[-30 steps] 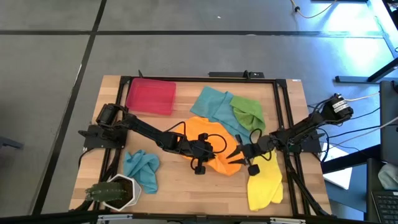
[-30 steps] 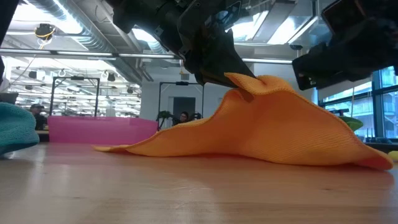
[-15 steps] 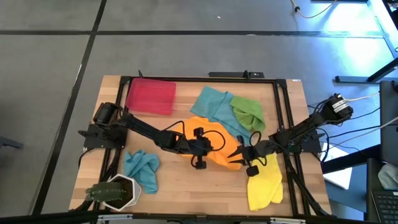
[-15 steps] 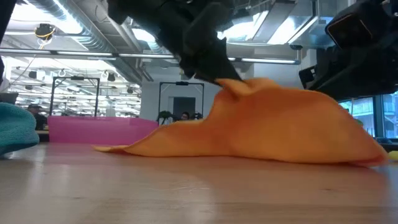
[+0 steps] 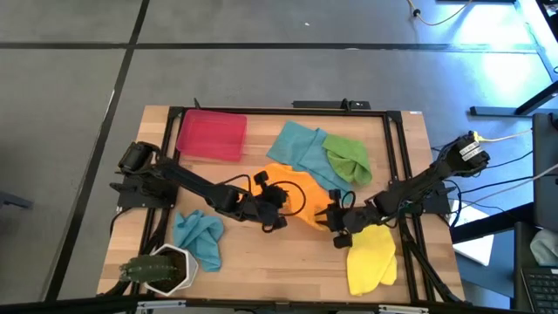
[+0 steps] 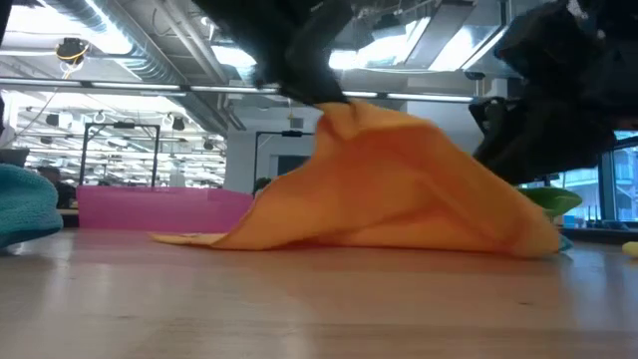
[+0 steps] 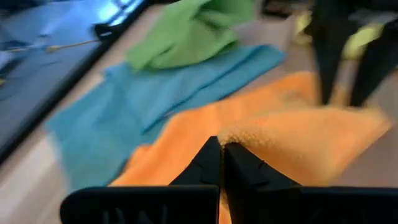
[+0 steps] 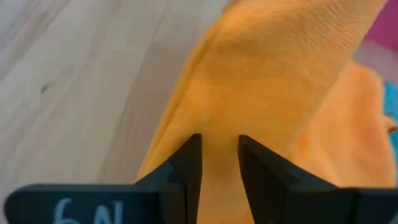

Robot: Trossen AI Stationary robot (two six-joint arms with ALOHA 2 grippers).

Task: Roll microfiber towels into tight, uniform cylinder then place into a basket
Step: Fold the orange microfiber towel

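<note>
Pinching the orange towel (image 5: pixel 301 199) mid-table, the left gripper (image 7: pixel 221 152) lifts a peak; only the low view shows it tented. Right gripper (image 8: pixel 219 155) hovers near its edge, fingers slightly parted, not around cloth.

Large towel (image 5: pixel 296 202) at table (image 5: pixel 261 257) centre, bunched, between both grippers. Left gripper (image 5: pixel 281 195) on its left part, pinching fold; right gripper (image 5: pixel 332 216) at its right edge, fingers (image 8: pixel 189 163) part open, not around cloth. Basket (image 5: pixel 211 134) at far left corner. Two overlapping towels (image 5: pixel 318 153) behind large towel, touching it. Crumpled towel (image 5: pixel 199 235) near left, just beside plant pot (image 5: pixel 164 269). Another towel (image 5: pixel 371 258) near right, under right arm.
</note>
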